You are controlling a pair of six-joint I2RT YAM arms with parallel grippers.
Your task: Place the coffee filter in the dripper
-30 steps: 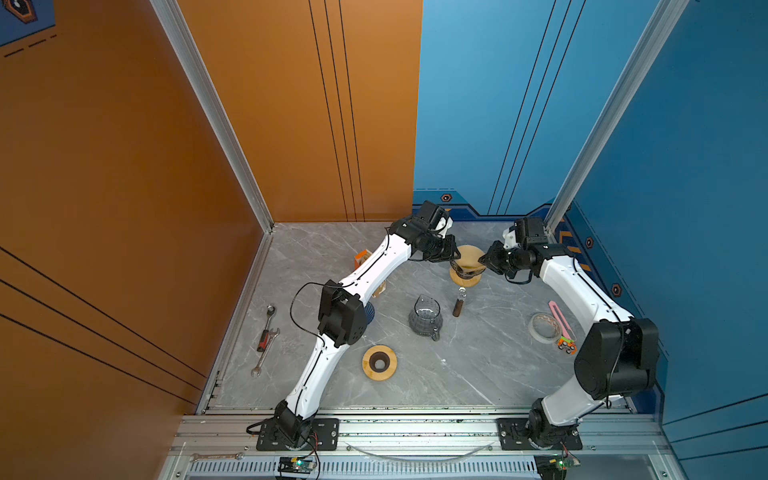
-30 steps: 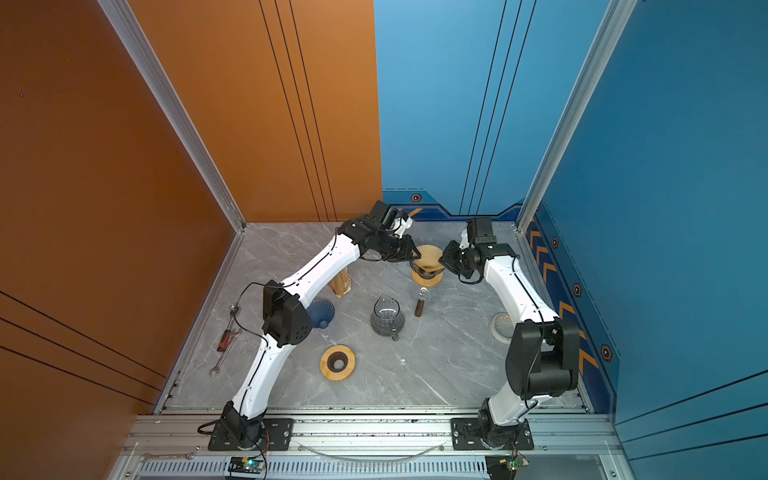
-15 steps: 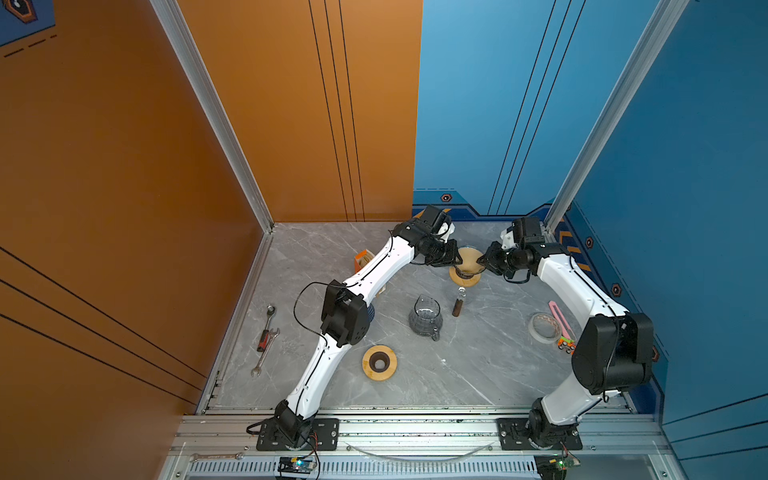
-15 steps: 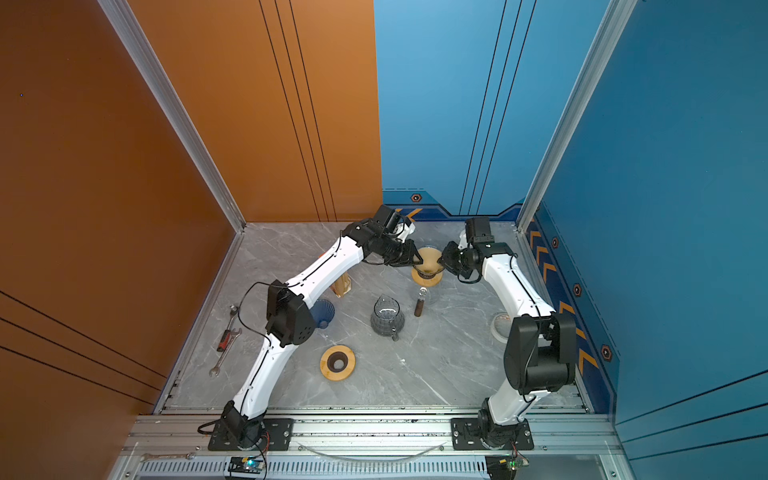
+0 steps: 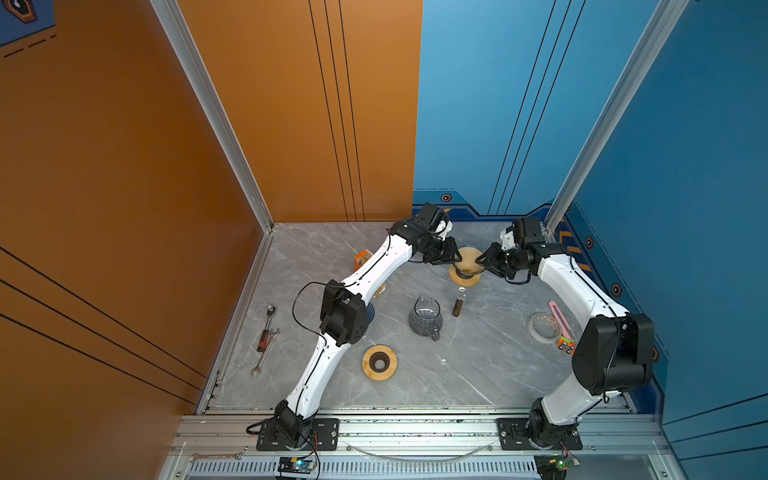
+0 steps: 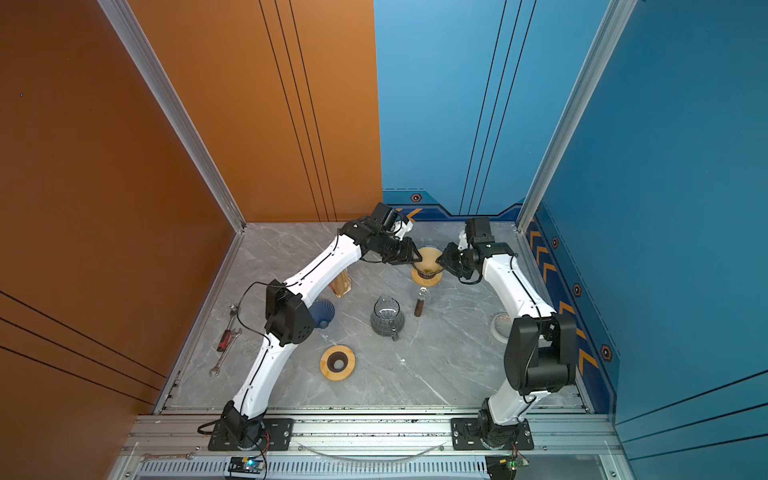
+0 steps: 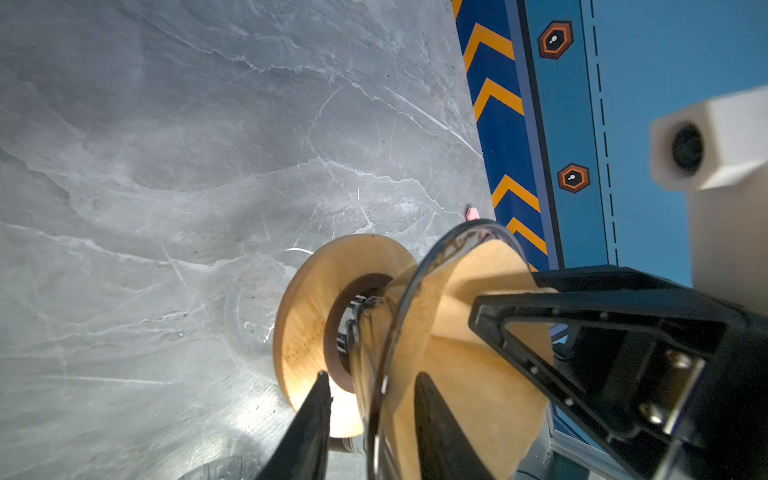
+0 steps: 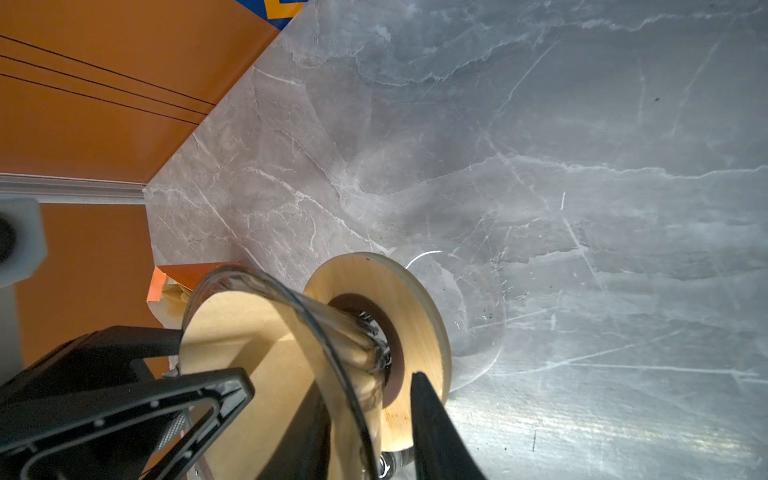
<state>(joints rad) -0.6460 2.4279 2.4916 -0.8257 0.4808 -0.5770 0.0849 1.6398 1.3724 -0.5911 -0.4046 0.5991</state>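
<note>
The coffee filter point(image 5: 469, 257) sits inside the dripper point(image 5: 464, 281), just right of the middle in both top views. The left gripper point(image 5: 457, 262) and the right gripper point(image 5: 481, 261) each have their jaws apart, astride the dripper rim.

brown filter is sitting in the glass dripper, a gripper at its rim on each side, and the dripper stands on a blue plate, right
No: the dripper stands on a wooden ring, not a blue plate, as the left wrist view shows. The rest holds: the brown filter sits in it, with the left gripper and right gripper at its rim.
</note>
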